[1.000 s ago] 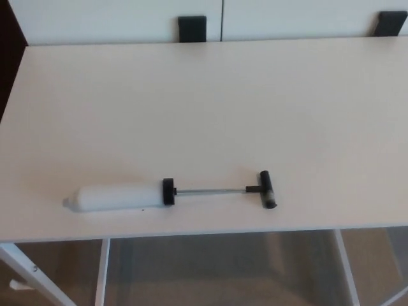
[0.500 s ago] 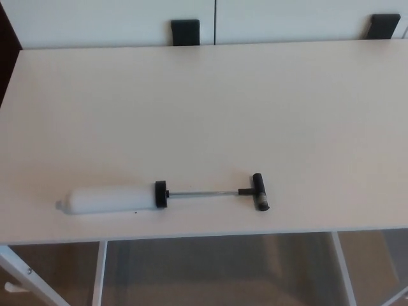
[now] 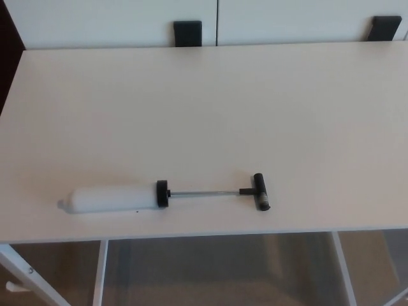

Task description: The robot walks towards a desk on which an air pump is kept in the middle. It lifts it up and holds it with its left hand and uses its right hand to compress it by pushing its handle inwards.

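You see the air pump (image 3: 164,195) lying flat on the tabletop (image 3: 210,108), near the front edge and somewhat left of the centre of the view. Its white cylinder (image 3: 109,198) points toward the left, ending in a small nozzle tip (image 3: 61,205). A black cap (image 3: 162,193) closes the right end of the cylinder. From that cap a thin metal rod (image 3: 205,192) extends to the right, fully drawn out, and joins a black T-shaped handle (image 3: 260,191) that lies crosswise to the rod. The whole pump rests roughly parallel to the front edge, tilted very slightly so that the handle end sits a little farther back than the nozzle end. Nothing touches the pump. Neither of the robot's hands appears in the head view, so you cannot read how far either hand is open or whether it has hold of anything; the pump itself lies free on the surface. At the far edge of the tabletop you see two black blocks, one near the middle (image 3: 187,33) and one at the far right (image 3: 386,28), set against a white panel (image 3: 108,22) behind. Below the front edge, white frame legs (image 3: 101,271) of the desk show against the brownish floor (image 3: 217,271).
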